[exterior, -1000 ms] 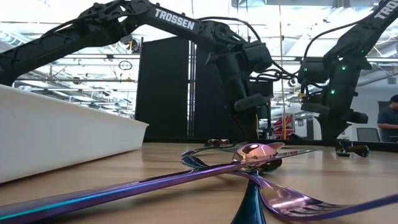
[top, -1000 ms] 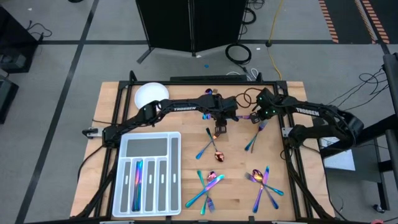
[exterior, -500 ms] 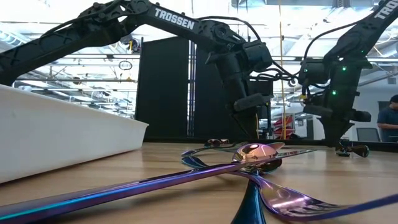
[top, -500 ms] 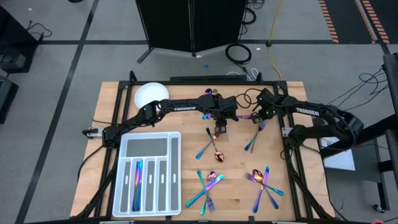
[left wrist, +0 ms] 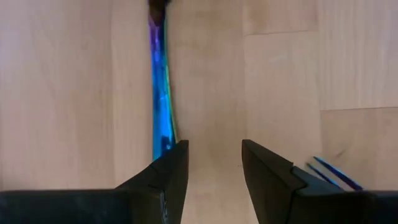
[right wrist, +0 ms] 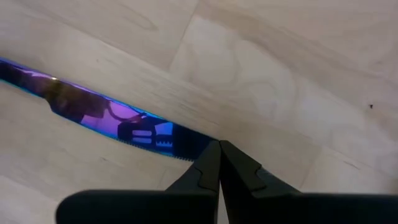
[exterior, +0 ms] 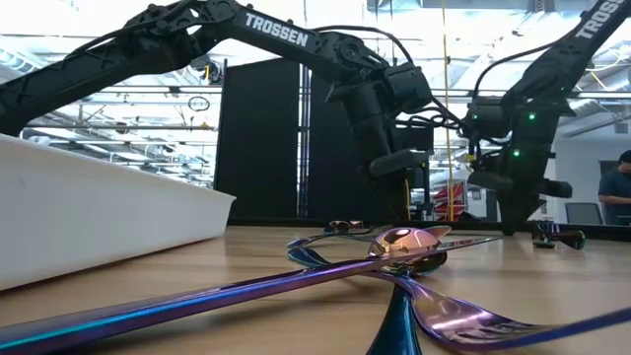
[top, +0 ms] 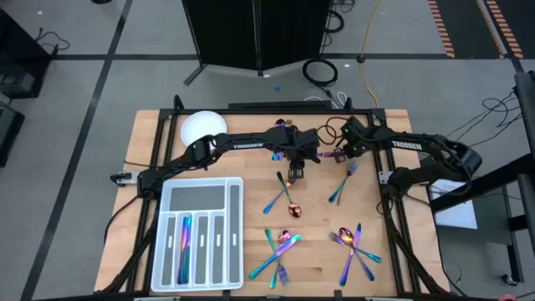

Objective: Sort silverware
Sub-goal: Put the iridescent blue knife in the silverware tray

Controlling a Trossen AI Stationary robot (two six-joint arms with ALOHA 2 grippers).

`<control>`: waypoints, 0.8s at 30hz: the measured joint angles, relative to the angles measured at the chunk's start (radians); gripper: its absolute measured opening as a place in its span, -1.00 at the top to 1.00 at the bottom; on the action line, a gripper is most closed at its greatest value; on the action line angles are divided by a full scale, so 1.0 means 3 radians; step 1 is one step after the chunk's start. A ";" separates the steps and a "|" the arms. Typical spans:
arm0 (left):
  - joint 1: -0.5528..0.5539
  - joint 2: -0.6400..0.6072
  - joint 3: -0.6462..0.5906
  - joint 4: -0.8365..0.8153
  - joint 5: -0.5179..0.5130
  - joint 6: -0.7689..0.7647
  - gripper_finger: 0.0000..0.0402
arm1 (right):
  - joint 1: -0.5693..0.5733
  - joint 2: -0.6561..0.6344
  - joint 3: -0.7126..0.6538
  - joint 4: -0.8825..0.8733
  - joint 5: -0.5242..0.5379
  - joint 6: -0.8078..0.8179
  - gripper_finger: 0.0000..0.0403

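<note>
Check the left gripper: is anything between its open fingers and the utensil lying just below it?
Nothing visible. The left gripper hovers open over bare wood, and the blue utensil handle lies beside one finger, not between the two. No other silverware covers it. The right gripper is shut by a knife.

Bench (top: 251, 171), inventory: one white round plate (top: 204, 127) at the far left corner; one translucent compartment tray (top: 196, 196) at the near left corner, with one wide section and a row of long slots, at least one slot holding coloured silverware (top: 185, 244). Loose pieces lay in five groups: some partly under the left arm near the far edge, two at mid-bench, two toward the right edge, and two crossed piles along the near edge of roughly four apiece, exact tally not legible. Also one knife (top: 333, 155) toward the far edge, and two dark arms, left arm (top: 242, 144) and right arm (top: 418, 149).
</note>
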 joint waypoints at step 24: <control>0.0323 -0.0005 -0.0164 0.0096 0.0317 -0.0194 0.25 | -0.0001 -0.0035 -0.0015 0.0015 -0.0045 -0.0128 1.00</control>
